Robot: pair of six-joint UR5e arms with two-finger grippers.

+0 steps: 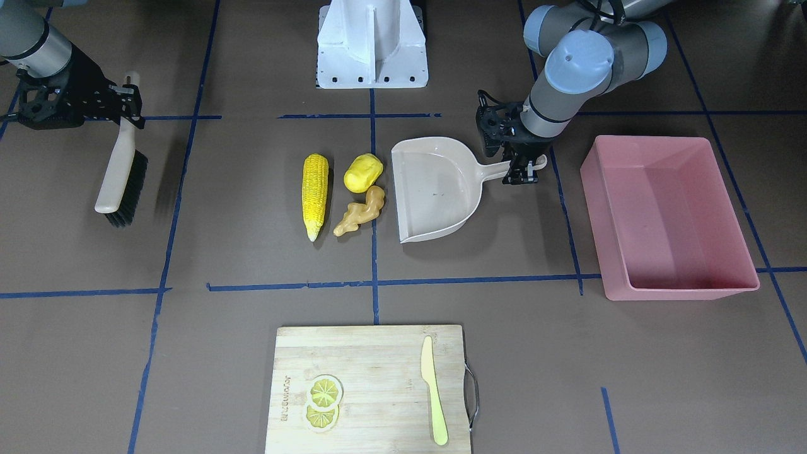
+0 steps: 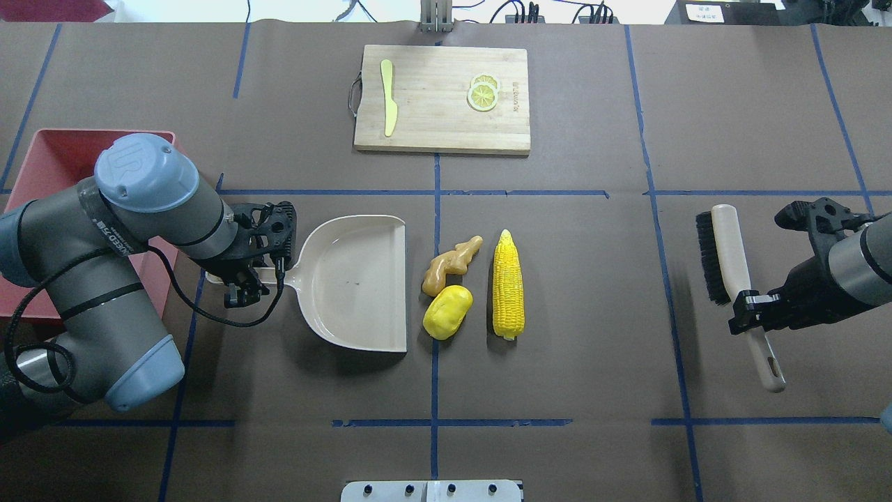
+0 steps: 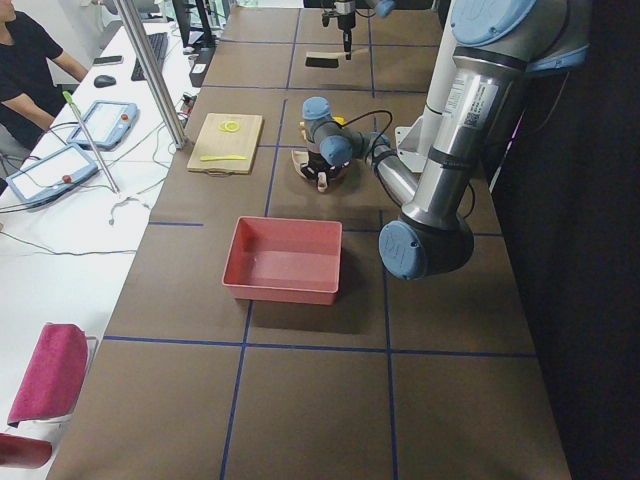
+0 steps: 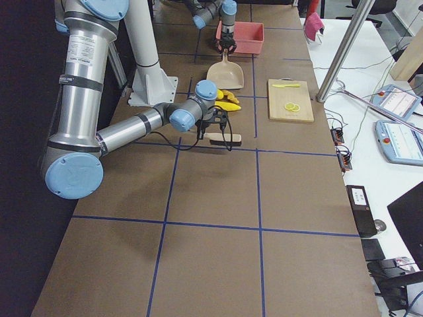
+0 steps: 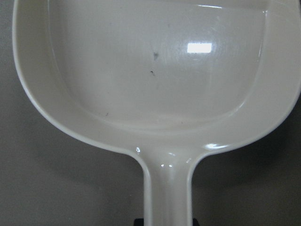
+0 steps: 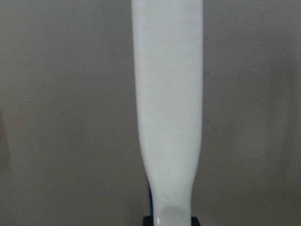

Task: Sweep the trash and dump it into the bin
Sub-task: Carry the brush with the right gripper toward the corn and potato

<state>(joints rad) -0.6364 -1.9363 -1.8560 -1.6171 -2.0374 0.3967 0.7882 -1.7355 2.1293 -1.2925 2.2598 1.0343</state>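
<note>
- Overhead exterior view had the trash mid-table: the corn cob (image 2: 508,284), potato-like lump (image 2: 447,312) and ginger root (image 2: 449,264) lay close together, just beside the dustpan's (image 2: 355,282) open mouth.
- Off to the robot's left sat the bin (image 1: 681,293), apart from the dustpan.
- Clamped on the dustpan's handle was the left gripper (image 2: 244,289).
- Far over, the right gripper (image 2: 749,308) pinched the brush (image 2: 725,251) by its handle.
</note>
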